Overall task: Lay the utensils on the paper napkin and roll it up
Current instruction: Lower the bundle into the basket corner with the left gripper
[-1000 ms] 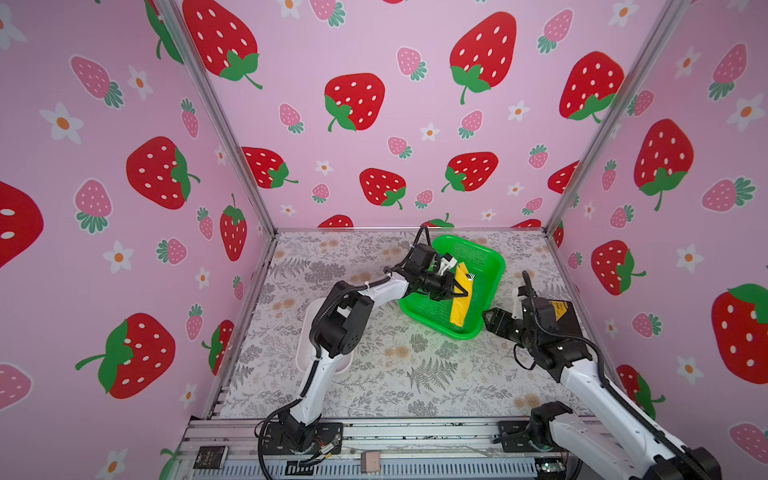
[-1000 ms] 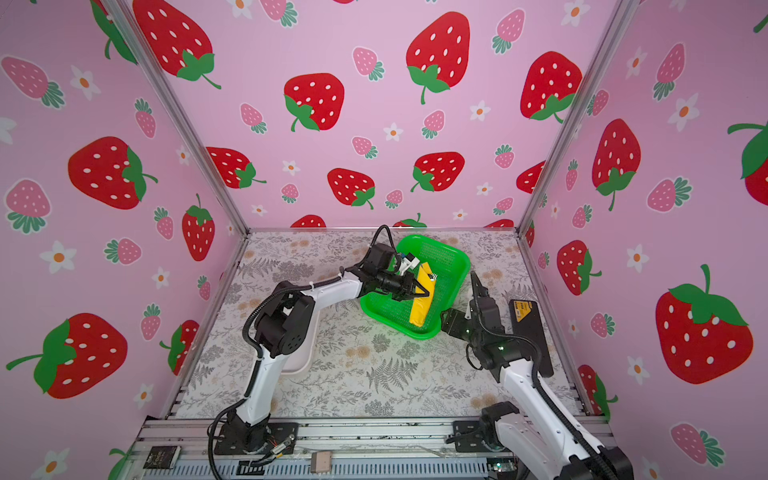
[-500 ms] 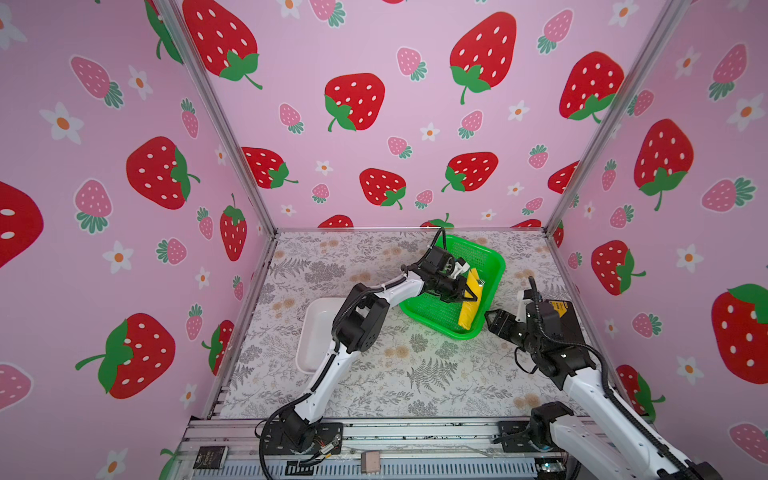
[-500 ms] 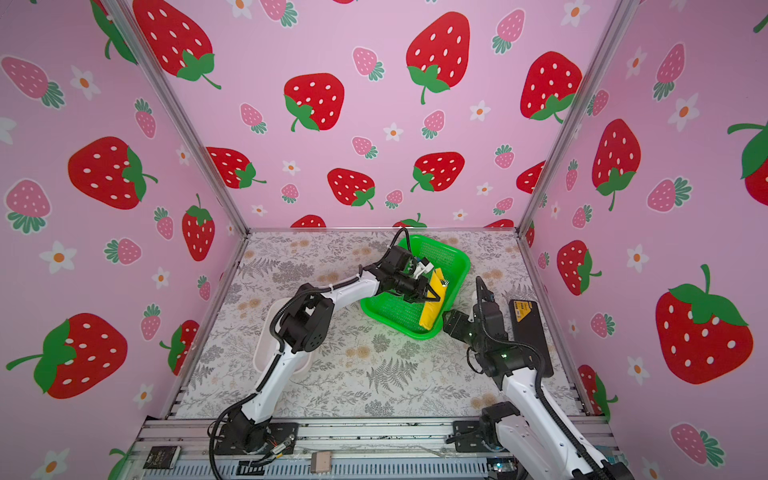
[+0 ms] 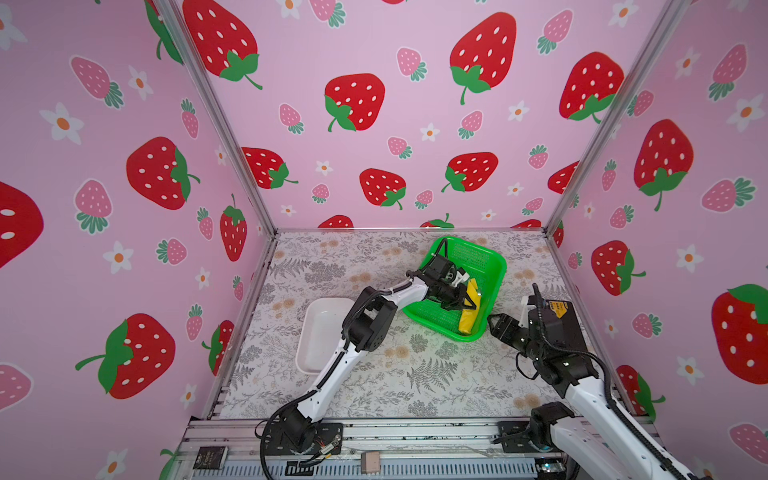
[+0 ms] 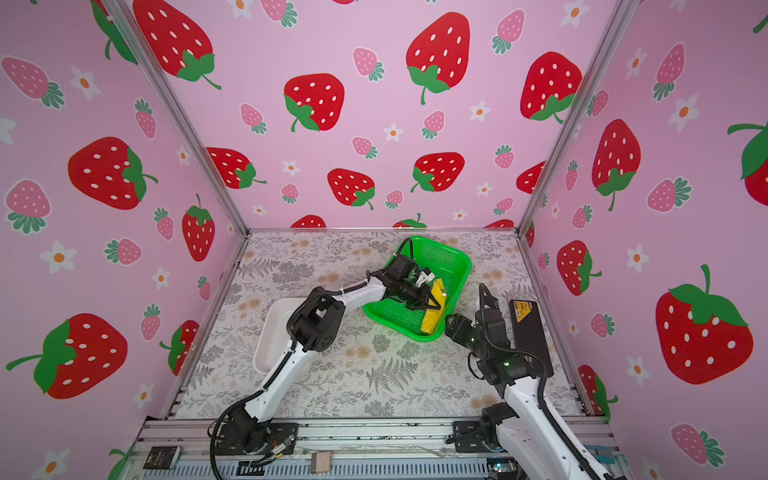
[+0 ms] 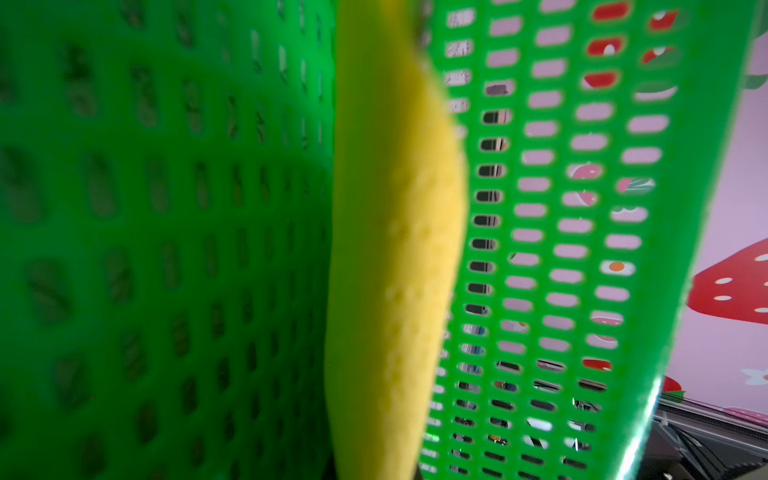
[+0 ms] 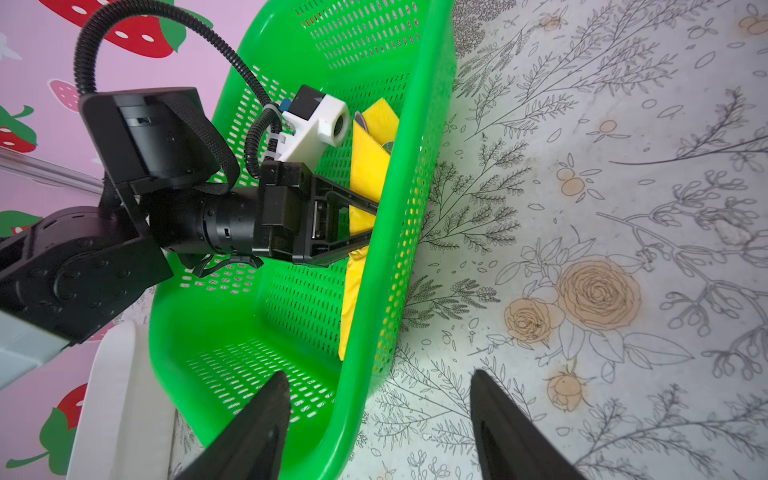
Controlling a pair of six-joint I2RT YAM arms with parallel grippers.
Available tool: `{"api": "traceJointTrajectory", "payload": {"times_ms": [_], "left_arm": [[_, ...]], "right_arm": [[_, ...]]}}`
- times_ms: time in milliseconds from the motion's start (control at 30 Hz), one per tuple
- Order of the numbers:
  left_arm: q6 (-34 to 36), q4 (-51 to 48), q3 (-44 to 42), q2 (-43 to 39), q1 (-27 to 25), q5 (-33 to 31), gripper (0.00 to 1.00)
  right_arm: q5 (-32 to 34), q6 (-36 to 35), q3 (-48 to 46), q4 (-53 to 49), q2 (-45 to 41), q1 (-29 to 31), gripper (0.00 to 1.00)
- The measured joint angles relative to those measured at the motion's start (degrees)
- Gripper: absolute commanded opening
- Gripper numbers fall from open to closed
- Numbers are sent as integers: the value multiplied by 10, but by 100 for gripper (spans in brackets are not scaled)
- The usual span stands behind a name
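The paper napkin (image 5: 468,322) (image 6: 432,325) is a yellow roll lying along the right wall inside the green mesh basket (image 5: 497,266) (image 6: 462,266). My left gripper (image 5: 465,305) (image 6: 432,305) (image 8: 370,222) reaches into the basket and is shut on the roll's middle. In the left wrist view the napkin (image 7: 395,249) fills the centre against the basket wall (image 7: 582,208). Of the utensils only silver tips (image 8: 388,146) peek from the roll's far end. My right gripper (image 5: 491,322) (image 6: 450,325) (image 8: 380,374) is open, its jaws astride the basket's near corner.
A white tray (image 5: 320,332) (image 6: 272,328) (image 8: 116,395) lies left of the basket, partly under the left arm. A black box with a yellow label (image 5: 559,316) (image 6: 528,324) sits by the right wall. Floral table covering (image 5: 415,374) stretches in front.
The left arm has carried the napkin roll to the right and lower, up against the basket's right wall. The right gripper has hardly moved.
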Motion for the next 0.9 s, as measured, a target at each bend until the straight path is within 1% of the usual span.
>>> {"api": "traceJointTrajectory", "payload": {"times_ms": [333,467,533,733,833,900], "left_arm": [[-2,-17,7,3,-6,-5,1],[-3,-19,13,8,-8,-5,5],[-3,-20,14,8,-9,-7,10],[-3,-32,17,8,-9,-16,15],[-2,-39,21,8,-10,-21,18],[-2,-44,25,8,-11,-24,19]], "right_arm": [[-5,3,0,2,19,0,70],[-19,4,-1,12,19,0,70],[-28,7,-3,22,22,0,70],[-46,15,-4,35,56,-6,71],[-49,18,-4,35,61,-8,71],[-51,19,-4,35,61,-9,71]]}}
